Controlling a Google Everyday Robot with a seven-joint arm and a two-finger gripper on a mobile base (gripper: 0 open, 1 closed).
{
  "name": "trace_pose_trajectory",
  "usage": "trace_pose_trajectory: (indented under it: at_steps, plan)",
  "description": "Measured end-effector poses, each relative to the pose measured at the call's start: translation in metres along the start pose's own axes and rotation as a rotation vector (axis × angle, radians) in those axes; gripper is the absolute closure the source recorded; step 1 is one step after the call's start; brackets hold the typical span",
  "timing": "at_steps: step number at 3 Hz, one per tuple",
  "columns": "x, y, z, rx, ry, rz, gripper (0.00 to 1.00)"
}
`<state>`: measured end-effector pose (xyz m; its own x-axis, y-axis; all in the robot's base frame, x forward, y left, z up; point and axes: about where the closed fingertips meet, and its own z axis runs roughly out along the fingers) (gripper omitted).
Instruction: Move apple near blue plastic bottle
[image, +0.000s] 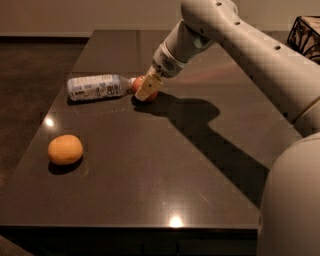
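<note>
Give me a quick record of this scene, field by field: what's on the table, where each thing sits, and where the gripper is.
surface: dark glossy table
blue plastic bottle: lying on its side at the far left, cap end pointing right
apple: on the table right at the bottle's cap end, partly hidden by the gripper; contact with the bottle cannot be told
gripper: down at the apple, reaching in from the right
orange fruit: alone at the near left, apart from the rest
task status: apple already lies next to the bottle

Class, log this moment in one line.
gripper: at small round red apple | apple: beside clear bluish plastic bottle lying on dark table | round orange fruit: apart
</note>
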<state>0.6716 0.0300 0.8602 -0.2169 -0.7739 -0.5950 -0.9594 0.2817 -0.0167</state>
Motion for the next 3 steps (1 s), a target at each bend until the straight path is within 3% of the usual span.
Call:
trace_pose_trajectory:
  at_steps: [1,3]
  plan:
    - [-0.0002,0.0011,0.0039,-0.007,0.002,-0.001,0.04]
    - [-0.0002,0.0015,0.0055,-0.010,0.003,-0.001,0.00]
